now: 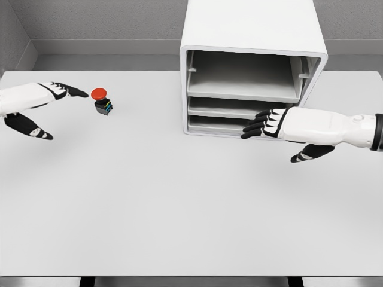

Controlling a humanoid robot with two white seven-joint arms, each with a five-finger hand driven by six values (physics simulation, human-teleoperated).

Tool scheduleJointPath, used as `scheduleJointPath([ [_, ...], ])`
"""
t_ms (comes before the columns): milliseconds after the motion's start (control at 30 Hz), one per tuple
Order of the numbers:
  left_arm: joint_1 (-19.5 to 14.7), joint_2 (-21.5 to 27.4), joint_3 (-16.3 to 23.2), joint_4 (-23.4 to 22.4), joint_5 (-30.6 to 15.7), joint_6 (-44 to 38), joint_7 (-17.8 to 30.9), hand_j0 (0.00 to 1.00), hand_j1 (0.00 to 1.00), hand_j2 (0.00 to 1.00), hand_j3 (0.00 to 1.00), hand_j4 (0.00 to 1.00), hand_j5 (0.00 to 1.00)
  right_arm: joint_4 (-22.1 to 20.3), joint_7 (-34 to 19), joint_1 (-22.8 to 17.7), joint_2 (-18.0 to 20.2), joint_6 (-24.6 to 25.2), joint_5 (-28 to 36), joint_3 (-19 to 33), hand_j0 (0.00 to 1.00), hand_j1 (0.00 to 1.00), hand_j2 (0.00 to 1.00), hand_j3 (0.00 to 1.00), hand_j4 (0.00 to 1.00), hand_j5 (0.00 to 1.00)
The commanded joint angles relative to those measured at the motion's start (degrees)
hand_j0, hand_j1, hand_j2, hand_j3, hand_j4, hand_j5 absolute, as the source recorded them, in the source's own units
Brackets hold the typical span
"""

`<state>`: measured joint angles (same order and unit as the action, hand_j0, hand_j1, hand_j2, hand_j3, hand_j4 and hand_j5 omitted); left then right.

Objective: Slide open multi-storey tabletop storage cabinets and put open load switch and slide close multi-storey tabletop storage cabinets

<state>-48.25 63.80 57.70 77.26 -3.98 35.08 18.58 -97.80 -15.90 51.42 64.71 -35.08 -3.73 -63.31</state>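
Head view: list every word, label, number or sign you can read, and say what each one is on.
No readable text anywhere.
Load switch: red button cap on a black body with small blue and green marks; no letters or numbers legible.
Storage cabinet: plain white, no label or brand.
Table: bare white surface, no markings.
Left robot hand and right robot hand: white and black, no lettering.

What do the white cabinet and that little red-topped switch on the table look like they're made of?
The cabinet looks like smooth moulded plastic or painted metal: matte white, rounded corners, no seams; it is a render, so either fits. The switch seems plastic: a glossy red cap on a small black body with coloured marks.
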Motion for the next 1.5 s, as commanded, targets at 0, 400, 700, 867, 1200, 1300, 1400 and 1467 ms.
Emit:
scheduleJointPath([
  [0, 0.0, -0.3, -0.2, 0.1, -1.4, -0.1, 1.9, 1.00, 1.00, 1.00, 1.00, 1.00, 1.00, 0.0, 0.0, 0.0, -0.1, 0.1, 0.4, 0.0, 1.00, 1.00, 1.00, 1.00, 1.00, 1.00],
  [400, -7.2, -10.3, -0.2, -10.4, 9.3, -0.1, 3.5, 1.00, 1.00, 1.00, 1.00, 1.00, 1.00, 0.4, 12.3, 0.0, -2.4, 0.1, 0.7, 1.9, 1.00, 1.00, 1.00, 1.00, 1.00, 1.00],
  [700, -9.1, -20.9, -0.1, -25.9, 10.6, -0.1, 3.4, 1.00, 1.00, 1.00, 1.00, 1.00, 1.00, 0.7, 6.2, 0.1, -6.1, 0.1, 1.9, 1.2, 1.00, 1.00, 1.00, 1.00, 1.00, 1.00],
  [867, -9.8, -23.3, -0.2, -30.6, 10.1, -0.1, 3.4, 1.00, 1.00, 1.00, 1.00, 1.00, 1.00, 1.1, 5.6, 0.4, -7.7, 0.1, 1.9, 1.2, 1.00, 1.00, 1.00, 1.00, 1.00, 1.00],
  [1200, -9.8, -27.2, -0.1, -34.2, 10.8, -0.1, 3.5, 1.00, 1.00, 1.00, 1.00, 1.00, 1.00, 8.2, 4.0, 1.2, -10.2, 0.1, 2.3, 1.9, 1.00, 1.00, 1.00, 1.00, 1.00, 1.00],
  [1300, -9.8, -27.5, 0.0, -34.3, 11.0, -0.1, 3.6, 1.00, 1.00, 1.00, 1.00, 1.00, 1.00, 8.4, 3.0, 1.6, -12.6, 0.1, 2.2, 1.9, 1.00, 1.00, 1.00, 1.00, 1.00, 1.00],
  [1400, -9.8, -28.8, 0.0, -36.3, 11.0, -0.1, 3.7, 1.00, 1.00, 1.00, 1.00, 1.00, 1.00, 11.7, 2.9, 2.6, -15.8, 0.1, 2.0, 1.9, 1.00, 1.00, 1.00, 1.00, 1.00, 1.00],
  [1467, -9.8, -29.2, 0.0, -36.7, 11.8, -0.1, 3.7, 1.00, 1.00, 1.00, 1.00, 1.00, 1.00, 12.6, 2.6, 2.7, -16.8, 0.1, 2.0, 1.9, 1.00, 1.00, 1.00, 1.00, 1.00, 1.00],
])
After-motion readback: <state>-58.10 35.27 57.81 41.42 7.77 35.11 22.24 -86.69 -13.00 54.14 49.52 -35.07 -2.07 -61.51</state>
